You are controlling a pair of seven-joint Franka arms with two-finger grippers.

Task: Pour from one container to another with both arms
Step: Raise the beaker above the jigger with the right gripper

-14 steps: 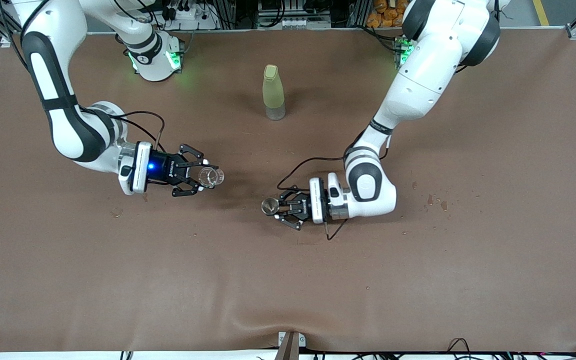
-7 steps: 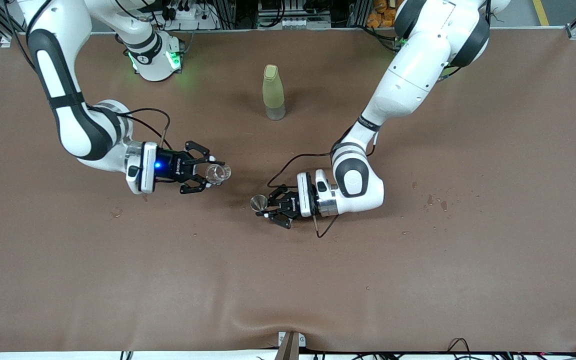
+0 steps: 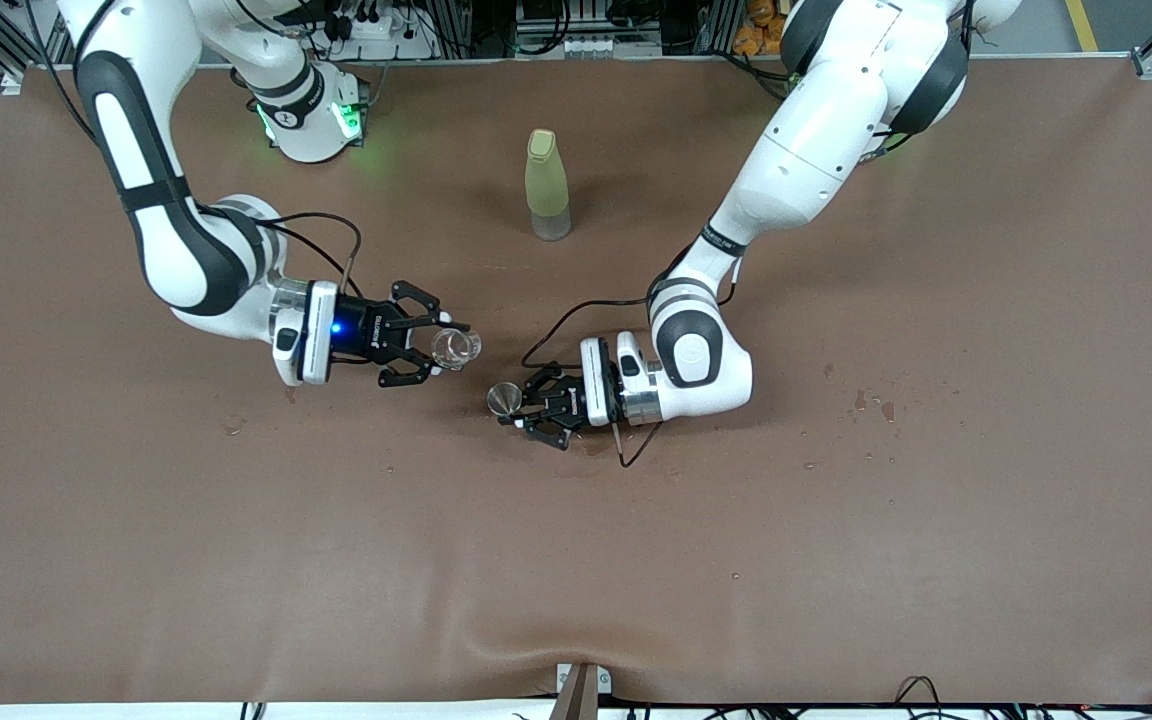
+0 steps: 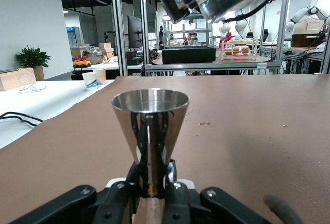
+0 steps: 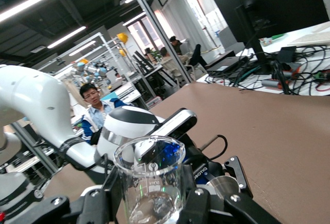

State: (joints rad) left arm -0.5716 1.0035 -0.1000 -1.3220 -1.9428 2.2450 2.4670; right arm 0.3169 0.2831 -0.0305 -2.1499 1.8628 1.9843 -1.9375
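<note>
While the right hand (image 3: 436, 346) grips the cup (image 3: 456, 346) and the left hand (image 3: 526, 405) pinches the metal-looking stemmed glass (image 3: 504, 398), alignment is underway; next, tip the cup over its bowl.

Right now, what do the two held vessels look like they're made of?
Cup in right gripper: clear glass or plastic; the arm shows through it. Cone-shaped vessel in left gripper: looks like polished metal, mirror-like and opaque, not clear glass.
</note>
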